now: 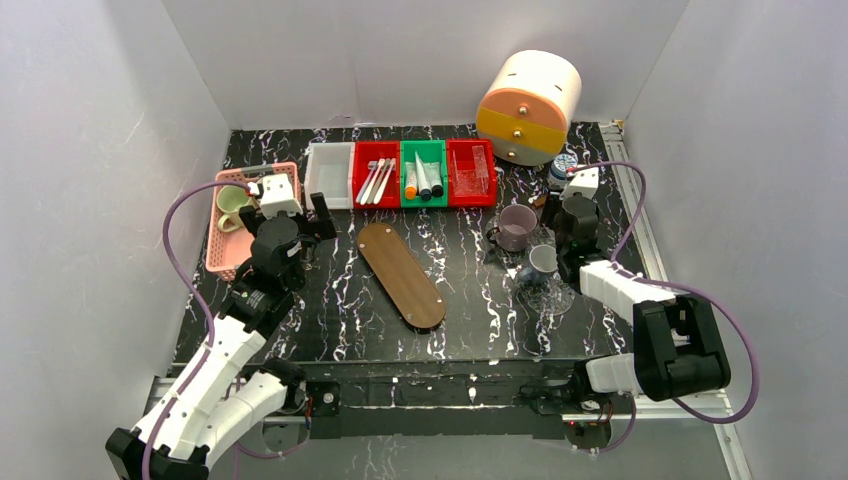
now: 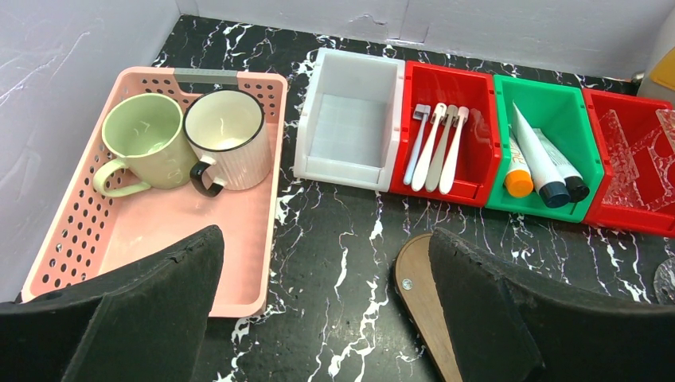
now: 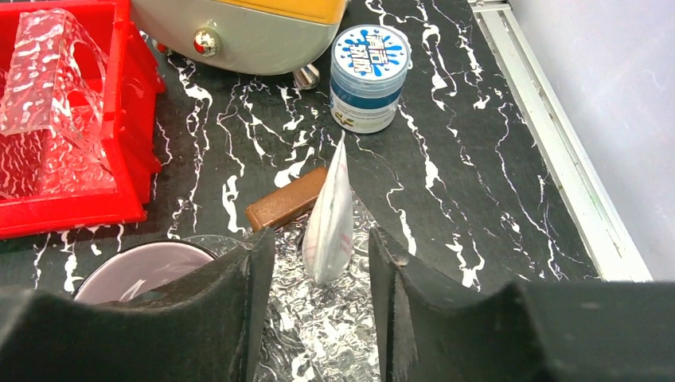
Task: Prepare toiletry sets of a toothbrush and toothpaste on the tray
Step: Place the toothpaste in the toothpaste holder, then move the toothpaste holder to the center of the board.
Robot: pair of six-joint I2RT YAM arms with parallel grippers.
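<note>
The brown oval tray [image 1: 400, 273] lies bare mid-table; its end [image 2: 418, 294] shows by my left gripper's right finger. Four toothbrushes [image 2: 436, 147] lie in a red bin [image 1: 377, 180]. Three white toothpaste tubes [image 2: 541, 163] lie in the green bin [image 1: 423, 178]. My left gripper [image 2: 326, 239] hovers open between the pink basket and the tray, holding nothing. Another white tube [image 3: 329, 219] stands crimped end up on crinkled clear glass [image 3: 318, 334]. My right gripper [image 3: 322, 239] is open around it, with a gap on each side.
The pink basket [image 2: 275, 159] holds a green mug [image 2: 143, 135] and a white mug [image 2: 227, 127]. An empty white bin [image 2: 350, 127] and a red bin [image 3: 127, 143] of clear plastic flank the row. A round drawer unit [image 1: 528, 105], jar [image 3: 368, 76], purple mug [image 1: 517, 225] and brown block [image 3: 282, 205] crowd the right.
</note>
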